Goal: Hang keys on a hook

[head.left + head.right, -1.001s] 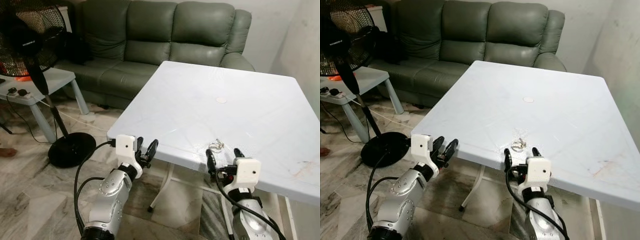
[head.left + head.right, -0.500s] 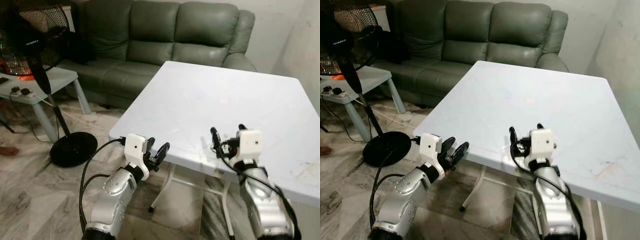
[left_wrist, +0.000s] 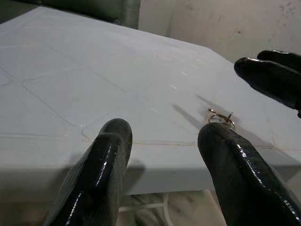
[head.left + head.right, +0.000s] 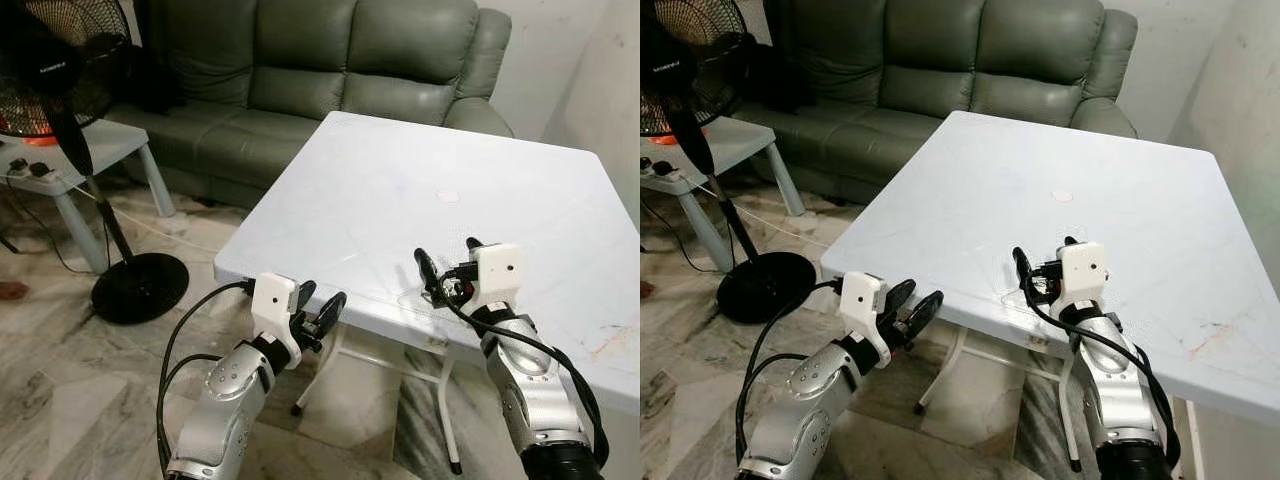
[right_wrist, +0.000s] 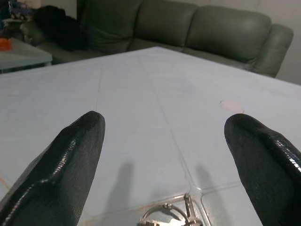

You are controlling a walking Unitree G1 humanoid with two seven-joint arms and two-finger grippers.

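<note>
White table (image 4: 520, 190) holds the keys (image 5: 170, 214) near its front edge. Right gripper (image 4: 445, 264) hovers above them, spread wide. Left gripper (image 4: 318, 306) is spread too.

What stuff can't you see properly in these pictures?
- Keys: cut off by the right wrist view's bottom edge; tiny in the left wrist view; in the eye views the right gripper, jaws open, covers them.
- Small round spot on the table: too small to identify.
- Fan: cut off by the frame edge.

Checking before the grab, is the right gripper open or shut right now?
Open. The right gripper has its fingers spread wide above the keys.
</note>
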